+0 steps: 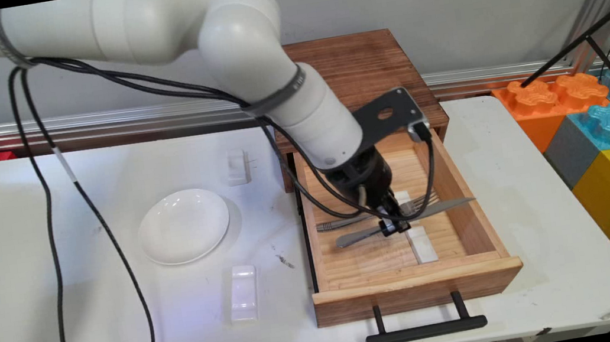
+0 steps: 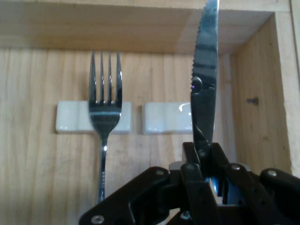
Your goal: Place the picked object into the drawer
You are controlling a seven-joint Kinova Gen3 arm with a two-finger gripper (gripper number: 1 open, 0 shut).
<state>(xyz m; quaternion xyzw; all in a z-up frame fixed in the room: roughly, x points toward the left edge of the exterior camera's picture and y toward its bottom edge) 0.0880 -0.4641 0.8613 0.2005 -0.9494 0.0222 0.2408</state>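
Here the hand [image 2: 206, 154] is clamped on a knife [image 2: 205, 84] inside the open drawer [image 1: 417, 286], a fork [image 2: 105, 122] just beside it.

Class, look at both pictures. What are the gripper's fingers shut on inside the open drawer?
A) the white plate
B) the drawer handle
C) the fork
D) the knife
D: the fingers clamp the knife, its blade sticking out ahead, while the fork lies free beside it in the drawer.

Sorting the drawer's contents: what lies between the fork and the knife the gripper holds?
In the hand view, only bare drawer floor and a white cutlery rest lie between fork and knife.
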